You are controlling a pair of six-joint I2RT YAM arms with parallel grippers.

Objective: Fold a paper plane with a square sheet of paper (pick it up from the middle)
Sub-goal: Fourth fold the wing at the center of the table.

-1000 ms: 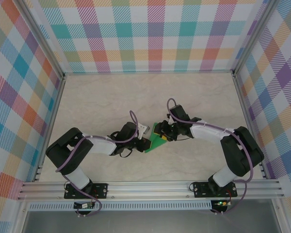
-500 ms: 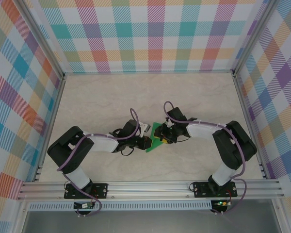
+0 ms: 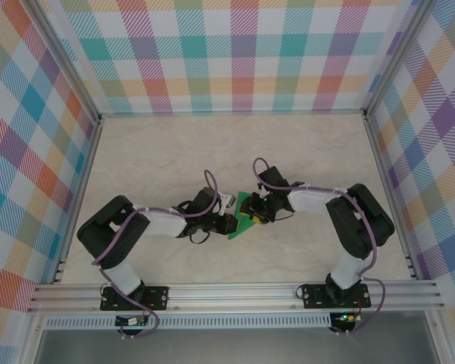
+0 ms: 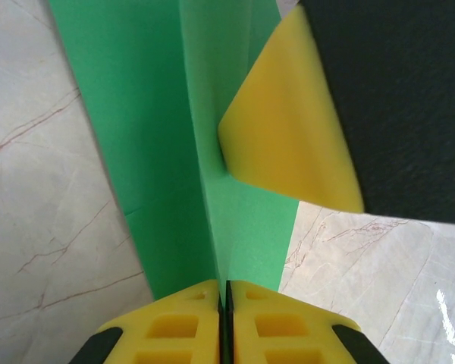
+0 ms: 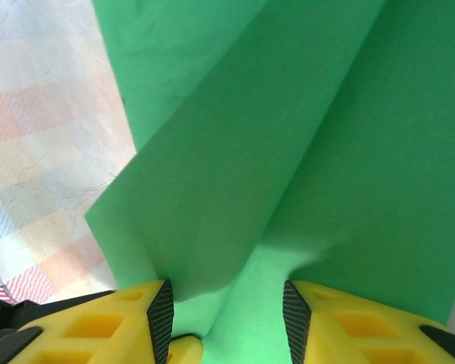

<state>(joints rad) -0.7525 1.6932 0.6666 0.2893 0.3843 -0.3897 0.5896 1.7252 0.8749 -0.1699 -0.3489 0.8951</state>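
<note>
Left wrist view: at 6 o'clock, the left gripper is pinched closed on the crease of the green paper, which runs toward 12 o'clock. At 1 o'clock, the right gripper straddles it, jaws apart. Risk: opposed pulls may tear the paper or skew the fold.

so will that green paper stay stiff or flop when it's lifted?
Likely floppy: the folded green paper bows and buckles between the open jaws of the right gripper. Probably thin and light: the left gripper pinches it with jaws nearly shut. The crease may stiffen it lengthwise.
</note>
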